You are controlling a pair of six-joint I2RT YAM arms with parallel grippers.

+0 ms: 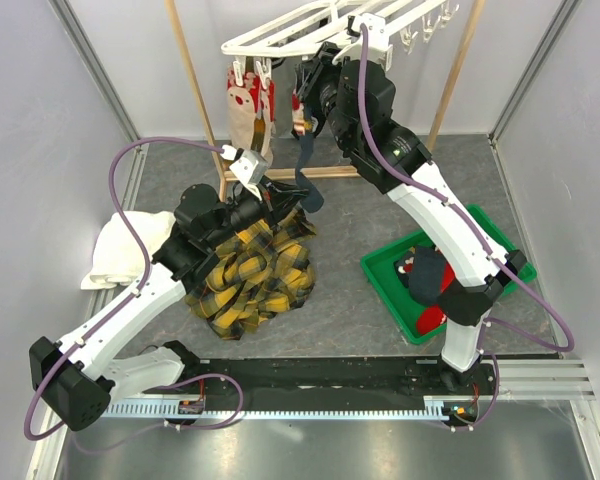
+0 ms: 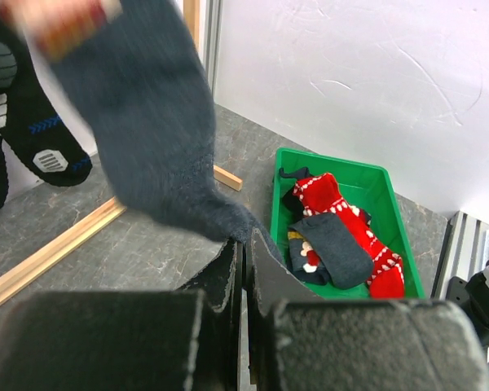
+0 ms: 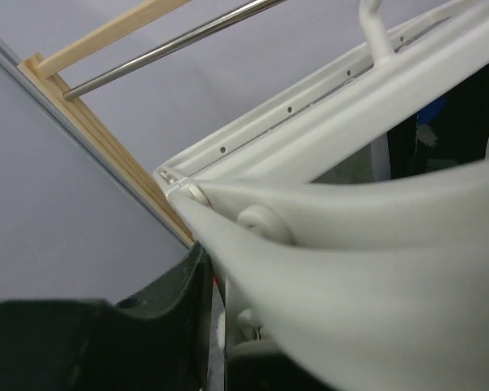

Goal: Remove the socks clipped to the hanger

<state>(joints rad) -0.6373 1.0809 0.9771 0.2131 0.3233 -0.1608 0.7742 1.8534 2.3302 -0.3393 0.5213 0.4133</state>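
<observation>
The white hanger (image 1: 310, 30) hangs at the back from the wooden frame. A tan and red sock (image 1: 248, 100) and a navy sock (image 1: 306, 165) hang from its clips. My left gripper (image 1: 278, 192) is shut on the toe of the navy sock (image 2: 147, 122), which stretches up and to the left from the jaws of that gripper (image 2: 246, 244). Black socks (image 2: 24, 122) hang behind it. My right gripper (image 1: 312, 85) is up under the hanger (image 3: 350, 106), and this gripper (image 3: 228, 326) is closed around a white clip (image 3: 248, 322). One of its fingers is hidden by the hanger bar.
A green bin (image 1: 380, 275) at the right holds red and navy socks (image 2: 350, 220). A yellow-black plaid cloth (image 1: 250, 275) lies under the left arm and a white towel (image 1: 120, 250) lies at the left wall. The wooden frame's base bar (image 2: 57, 248) lies on the floor.
</observation>
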